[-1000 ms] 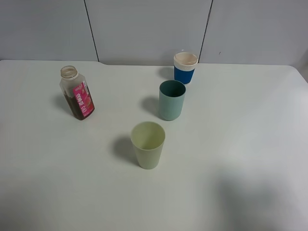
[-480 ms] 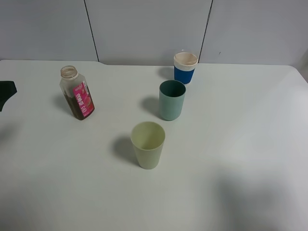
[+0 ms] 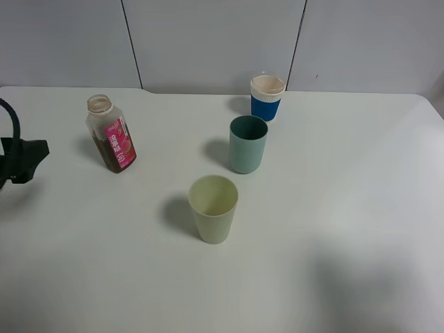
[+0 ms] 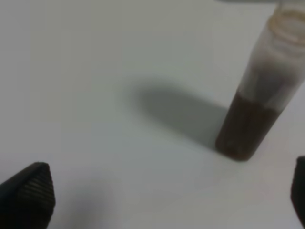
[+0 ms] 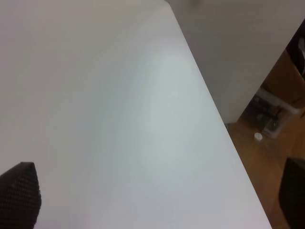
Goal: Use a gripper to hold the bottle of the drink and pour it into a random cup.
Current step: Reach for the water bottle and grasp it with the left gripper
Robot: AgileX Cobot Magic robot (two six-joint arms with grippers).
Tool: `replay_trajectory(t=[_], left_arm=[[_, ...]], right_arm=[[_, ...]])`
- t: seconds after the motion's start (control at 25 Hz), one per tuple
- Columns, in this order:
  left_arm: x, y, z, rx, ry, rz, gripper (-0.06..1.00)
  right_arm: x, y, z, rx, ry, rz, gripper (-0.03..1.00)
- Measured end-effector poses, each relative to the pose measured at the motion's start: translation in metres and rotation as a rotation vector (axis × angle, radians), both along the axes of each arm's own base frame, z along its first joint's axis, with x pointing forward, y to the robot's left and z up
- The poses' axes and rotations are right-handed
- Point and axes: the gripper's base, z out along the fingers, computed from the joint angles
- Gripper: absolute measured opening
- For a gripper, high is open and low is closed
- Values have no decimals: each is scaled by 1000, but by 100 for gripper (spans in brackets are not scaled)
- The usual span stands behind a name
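The bottle [image 3: 111, 133] stands upright and capless at the table's left, with a pink label and the dark brown drink [image 3: 109, 154] in its lower part. The pale yellow-green cup [image 3: 214, 208] stands empty near the middle front. My left gripper [image 3: 26, 158] reaches in from the left edge, well left of the bottle and apart from it. The left wrist view shows its fingertips [image 4: 28, 195] far apart, the gripper [image 4: 164, 200] open, and the bottle [image 4: 259, 105] ahead with the drink [image 4: 245, 129]. My right gripper [image 5: 157, 195] is open over bare table.
A teal tumbler [image 3: 248, 143] stands behind the pale cup, and a blue cup with a cream rim [image 3: 267, 98] stands farther back. The white table [image 3: 347, 208] ends at a grey wall. In the right wrist view the table edge [image 5: 214, 109] drops to a wooden floor.
My left gripper has come into the exterior view from the left edge and moved right toward the bottle. The bottle and cups have not moved.
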Motion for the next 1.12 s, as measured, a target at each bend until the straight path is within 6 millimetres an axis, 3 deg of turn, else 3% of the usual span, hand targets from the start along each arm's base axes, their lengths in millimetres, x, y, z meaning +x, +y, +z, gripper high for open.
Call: replay_trajectory(t=[0.32,0.76,1.12], left_arm=[[25,-8,-19,17,-40,-86,98],[53,-21,-63,-42,-74,-208,98],[55,-25,-107,-98,12,-233,98]], right_arm=[[0,0,0,0,0,0,100],[0,0,0,0,0,0,100],[0,0,0,0,0,0,100]])
